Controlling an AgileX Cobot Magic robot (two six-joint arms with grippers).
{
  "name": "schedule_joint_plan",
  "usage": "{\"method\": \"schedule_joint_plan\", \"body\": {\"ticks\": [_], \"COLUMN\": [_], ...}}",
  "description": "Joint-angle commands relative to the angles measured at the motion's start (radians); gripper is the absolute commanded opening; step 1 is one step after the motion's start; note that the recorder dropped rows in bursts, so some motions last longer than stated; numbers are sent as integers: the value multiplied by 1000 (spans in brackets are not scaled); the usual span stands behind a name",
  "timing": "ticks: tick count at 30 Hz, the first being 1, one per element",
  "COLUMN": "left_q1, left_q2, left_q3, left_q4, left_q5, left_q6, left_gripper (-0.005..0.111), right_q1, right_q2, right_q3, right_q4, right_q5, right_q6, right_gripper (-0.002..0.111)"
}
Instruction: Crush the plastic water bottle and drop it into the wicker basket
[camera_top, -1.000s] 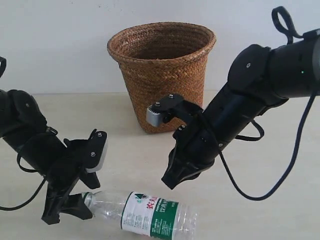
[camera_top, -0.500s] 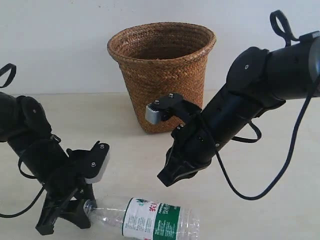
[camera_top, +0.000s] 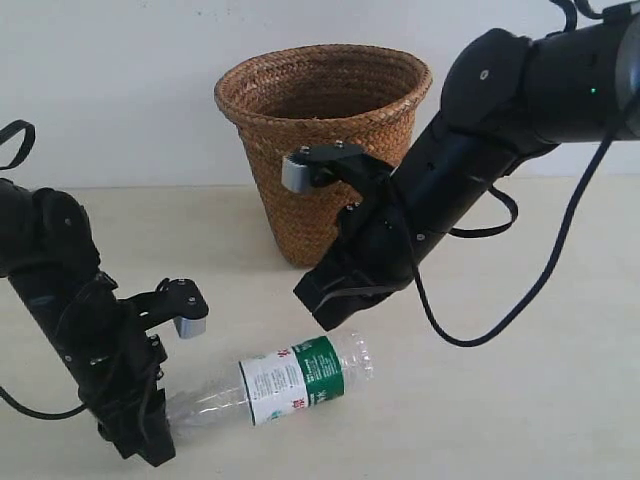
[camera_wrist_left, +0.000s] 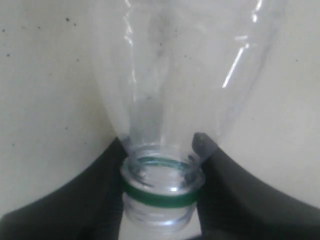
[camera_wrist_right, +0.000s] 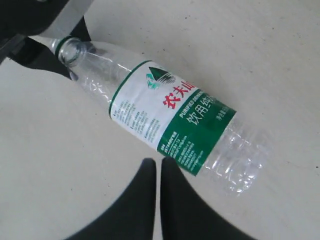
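Lying on its side on the table (camera_top: 540, 400), the plastic water bottle (camera_top: 300, 375) has its neck clamped between the closed fingers of the left gripper (camera_wrist_left: 161, 192). The right gripper (camera_wrist_right: 158, 167) hangs near the bottle's label, its fingers almost together and holding nothing. The wicker basket (camera_top: 330, 190) stands upright behind, apart from the bottle.

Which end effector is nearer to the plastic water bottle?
Left. The left end effector grips the plastic water bottle at its neck; the right end effector hangs shut above it, apart.
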Motion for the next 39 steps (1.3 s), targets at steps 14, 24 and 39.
{"method": "schedule_joint_plan", "body": {"ticks": [14, 24, 39], "left_q1": [-5, -5, -5], "left_q2": [27, 27, 27], "left_q3": [13, 13, 13], "left_q4": [24, 25, 25], "left_q5": [-64, -51, -50], "left_q6": [193, 193, 193], "left_gripper": [4, 4, 4], "right_q1": [119, 140, 140], "right_q2": [150, 234, 337], "right_q3": [-94, -177, -177], "right_q4": [-35, -104, -140], "right_q5": [-51, 0, 14], "right_q6": [37, 82, 87], "right_gripper": [0, 0, 0]}}
